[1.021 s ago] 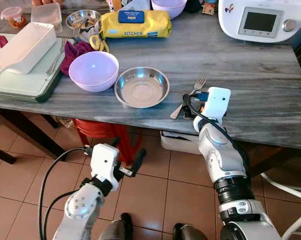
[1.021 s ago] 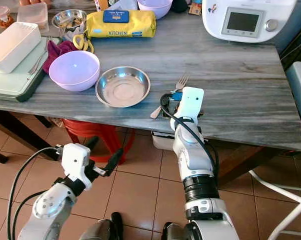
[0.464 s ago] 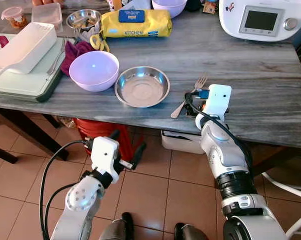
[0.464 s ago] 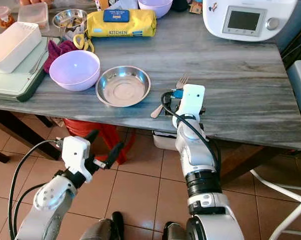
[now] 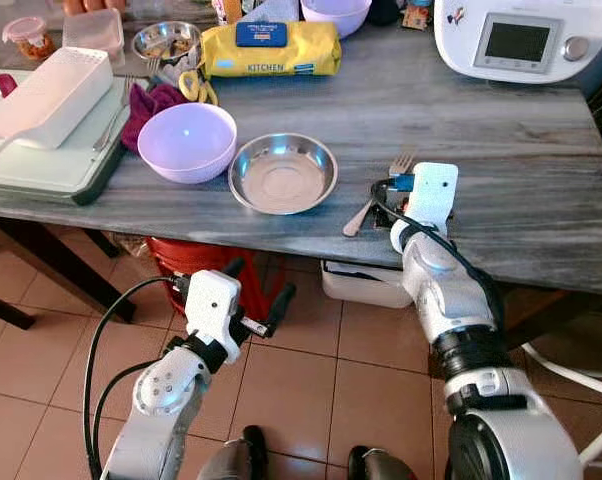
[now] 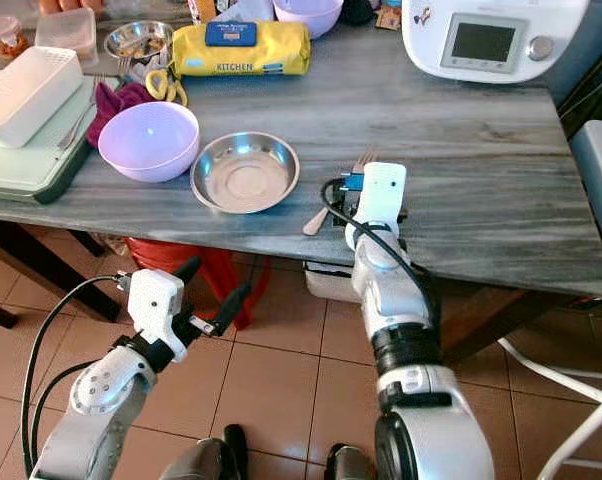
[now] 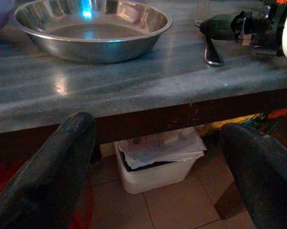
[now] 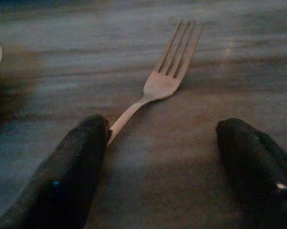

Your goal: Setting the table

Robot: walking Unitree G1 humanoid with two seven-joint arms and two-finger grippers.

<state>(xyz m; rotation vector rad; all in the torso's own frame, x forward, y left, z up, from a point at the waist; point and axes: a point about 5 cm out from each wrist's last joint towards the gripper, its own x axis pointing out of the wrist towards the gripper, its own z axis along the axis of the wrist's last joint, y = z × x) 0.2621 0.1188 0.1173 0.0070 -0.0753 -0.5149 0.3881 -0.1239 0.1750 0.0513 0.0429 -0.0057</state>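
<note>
- Nearest, the left gripper (image 5: 253,300) hangs below the table edge over terracotta floor tiles; its matte black fingers (image 7: 62,176) stand spread with nothing between them.
- Under the table: a white plastic bin (image 7: 158,164) with crumpled paper inside, and a red stool (image 5: 196,262).
- Table (image 5: 521,150): grey stone-look slab with streaky grain, smooth with a dull sheen.
- Right gripper (image 8: 174,157) rests low on the tabletop at the near edge, fingers parted and holding nothing.
- Fork (image 8: 169,71): thin metal, four tines, lying flat on the table just right of the steel dish. Its handle runs back beneath one right finger (image 8: 79,167); the tines point away past the fingertips. The other finger is well apart from it.
- Steel dish (image 5: 284,173): round, shallow, polished, empty, beside the fork.
- Lilac bowl (image 5: 187,141): glossy, deeper, touching or nearly touching the dish.
- Farther: white perforated rectangular container (image 5: 49,92) on a pale green board (image 5: 51,170); maroon cloth (image 5: 153,100); yellow soft pack marked KITCHEN (image 5: 271,50); white kitchen appliance (image 5: 511,40) with a screen.
</note>
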